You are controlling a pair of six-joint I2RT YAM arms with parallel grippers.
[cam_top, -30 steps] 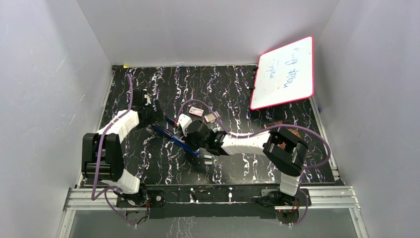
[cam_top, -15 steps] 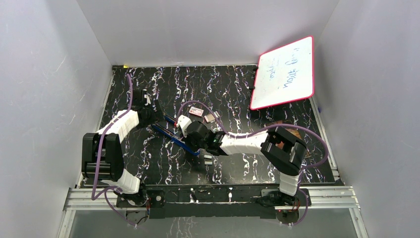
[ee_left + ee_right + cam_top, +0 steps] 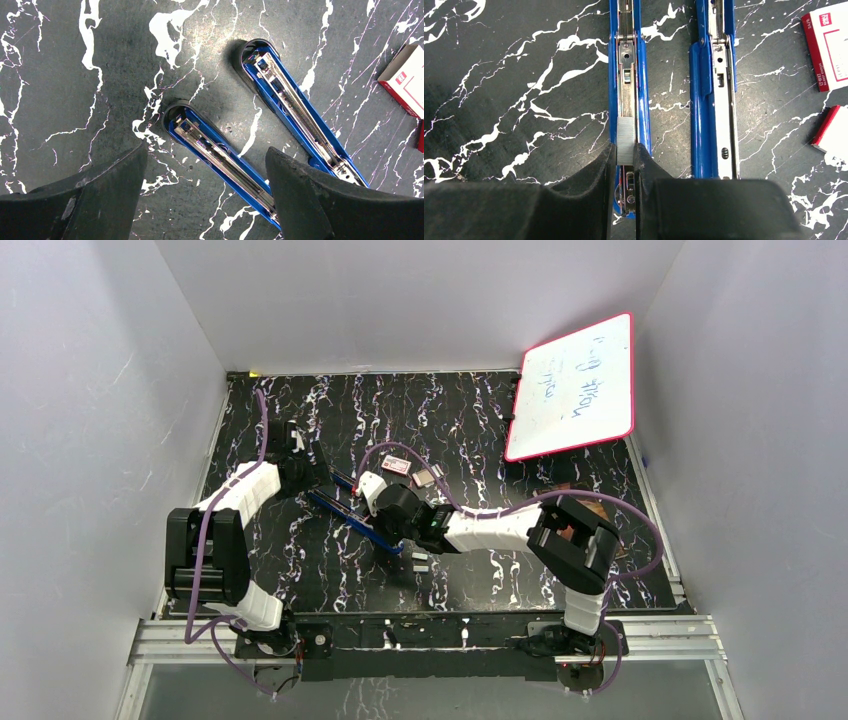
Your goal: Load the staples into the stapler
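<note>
Staples (image 3: pixel 626 140), a short ribbed silver-grey strip, are pinched between the fingers of the right gripper (image 3: pixel 625 150). The strip lies lengthwise over the magazine channel (image 3: pixel 626 55) of the opened blue stapler (image 3: pixel 642 100), left of the middle of the worktop (image 3: pixel 480 410). Whether it is seated is unclear. The left gripper (image 3: pixel 206 150) hovers spread over the stapler's end, holding nothing.

Right gripper (image 3: pixel 625 156) pinching a staple strip (image 3: pixel 626 134) over the blue stapler (image 3: pixel 644 115)
The strip is lining up with the stapler's open left channel, while a red-and-white box (image 3: pixel 830 47) is sitting at the right edge.
</note>
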